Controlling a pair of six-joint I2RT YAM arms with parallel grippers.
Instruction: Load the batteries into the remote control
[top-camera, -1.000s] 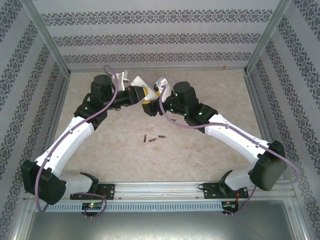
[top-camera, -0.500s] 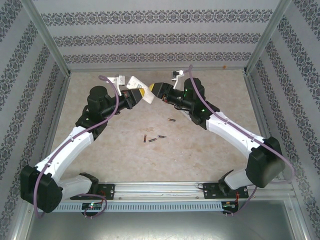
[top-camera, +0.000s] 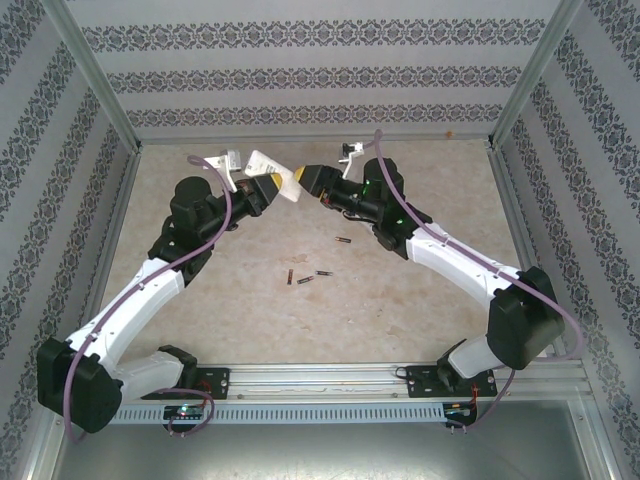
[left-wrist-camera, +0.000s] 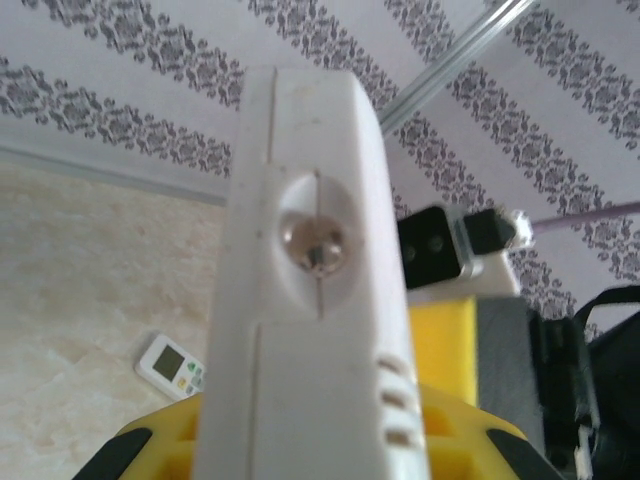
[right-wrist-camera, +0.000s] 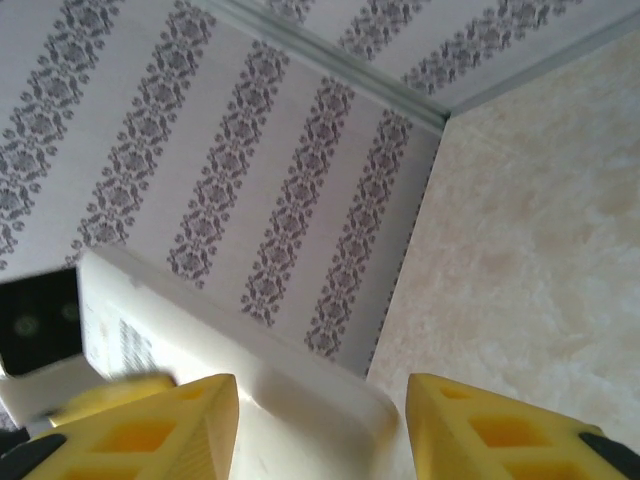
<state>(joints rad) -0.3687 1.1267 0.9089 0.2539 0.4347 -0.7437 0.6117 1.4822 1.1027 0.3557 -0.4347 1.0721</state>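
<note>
Above beige marbled table (top-camera: 430, 300), patterned walls (top-camera: 320, 80) around, left hand (top-camera: 272, 186) grips remote (left-wrist-camera: 300, 300); right hand (right-wrist-camera: 322, 405) open astride it.

No readable text; remote control (right-wrist-camera: 300, 415) label print blurred; second remote (left-wrist-camera: 172, 365) display illegible

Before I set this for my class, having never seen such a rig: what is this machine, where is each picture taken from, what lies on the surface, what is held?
Two robot arms stand bolted at the near edge of the table, each ending in a two-finger gripper. One picture looks down from above; the other two come from cameras on the wrists. The left gripper is shut on a white remote, held up in the air. The right gripper has its yellow fingers either side of that remote's end; whether they clamp it I cannot tell. Four small batteries lie loose on the table, and a second small remote lies there too.
</note>
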